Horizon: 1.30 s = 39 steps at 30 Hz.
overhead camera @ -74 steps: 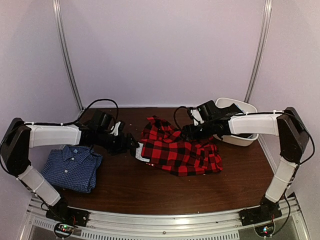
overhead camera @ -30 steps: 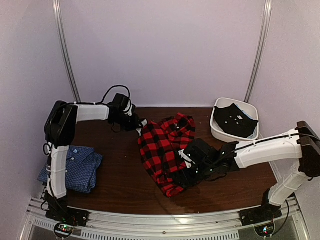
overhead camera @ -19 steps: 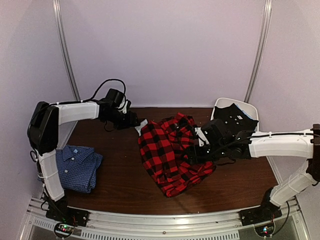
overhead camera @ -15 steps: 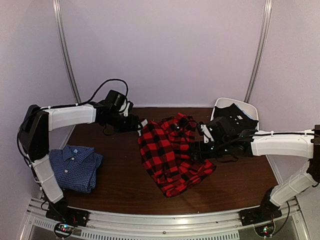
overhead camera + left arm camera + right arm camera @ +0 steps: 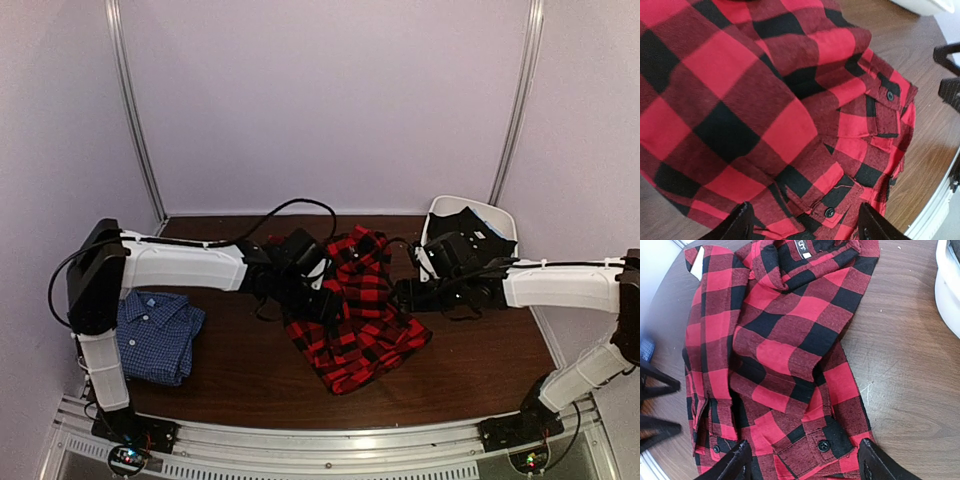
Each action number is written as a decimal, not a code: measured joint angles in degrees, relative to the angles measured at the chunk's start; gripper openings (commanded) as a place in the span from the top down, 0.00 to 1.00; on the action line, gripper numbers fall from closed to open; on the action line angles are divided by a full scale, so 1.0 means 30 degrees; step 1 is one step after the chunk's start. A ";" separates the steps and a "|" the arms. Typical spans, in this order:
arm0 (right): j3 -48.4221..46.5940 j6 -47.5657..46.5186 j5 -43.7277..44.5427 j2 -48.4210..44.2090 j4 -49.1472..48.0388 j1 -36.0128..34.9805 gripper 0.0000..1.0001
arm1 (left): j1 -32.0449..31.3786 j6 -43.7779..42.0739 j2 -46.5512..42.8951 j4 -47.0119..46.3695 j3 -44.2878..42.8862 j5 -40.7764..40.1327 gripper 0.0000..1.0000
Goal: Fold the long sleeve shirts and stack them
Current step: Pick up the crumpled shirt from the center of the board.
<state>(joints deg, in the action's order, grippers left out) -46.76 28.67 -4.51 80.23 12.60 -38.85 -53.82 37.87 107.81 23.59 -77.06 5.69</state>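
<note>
The blue check shirt (image 5: 150, 335) sits folded at the left of the surface (image 5: 240, 375). My left arm (image 5: 185, 268) stretches low toward the middle; the left end effector (image 5: 322, 303) is spread wide right over the red plaid shirt (image 5: 370, 325), gripping nothing. My right arm (image 5: 560, 285) reaches in opposite, the right end effector (image 5: 405, 295) also wide apart at the plaid's right edge.

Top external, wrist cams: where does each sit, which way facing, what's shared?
Top external: above and behind the bases, looking down at the table; left arm and right arm show.
Left wrist: above the plaid shirt, looking down; fingertips of the left gripper show.
Right wrist: also down on it; fingertips of the right gripper show.
Shared: all three see the plaid shirt.
</note>
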 measured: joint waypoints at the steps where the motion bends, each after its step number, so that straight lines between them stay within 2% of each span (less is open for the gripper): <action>1: 0.0087 -0.0015 0.0022 0.0036 -0.0066 0.0044 0.27 | -0.0415 0.0007 0.0685 0.0189 -0.0503 -0.0226 0.27; 5: 0.0481 -0.0044 0.0036 0.0117 -0.0270 0.0131 0.27 | -0.1603 0.0007 0.2871 0.0991 -0.2193 -0.1093 0.22; 9: 0.0816 -0.0051 0.0029 0.0160 -0.0459 0.0175 0.28 | -0.2251 0.0007 0.4415 0.2200 -0.4000 -0.2302 0.22; 16: 0.0940 -0.0138 0.0029 0.0430 -0.0648 0.0219 0.28 | -0.2368 -0.0007 0.6105 0.3738 -0.6564 -0.4233 0.32; 18: 0.0954 -0.0153 0.0044 0.0503 -0.0678 0.0219 0.28 | -0.2368 -0.0007 0.6411 0.4044 -0.6783 -0.4670 0.37; 29: 0.0976 -0.0663 -0.0080 0.1362 -0.1188 0.0219 0.31 | -0.2382 0.0117 0.6798 0.5013 -0.6929 -0.6346 0.79; 35: 0.0984 -0.1158 -0.0350 0.2273 -0.1406 0.0219 0.36 | -0.2382 0.0561 0.5566 0.5384 -0.6550 -0.7504 0.89; 39: 0.1005 -0.1341 -0.0670 0.2922 -0.1501 0.0219 0.37 | -0.2382 0.0729 0.4233 0.5457 -0.6258 -0.8109 0.91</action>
<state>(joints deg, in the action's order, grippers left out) -43.75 24.64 -6.52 88.99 8.10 -38.20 -60.97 40.05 120.51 39.97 -95.83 -18.63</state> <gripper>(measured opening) 0.638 0.094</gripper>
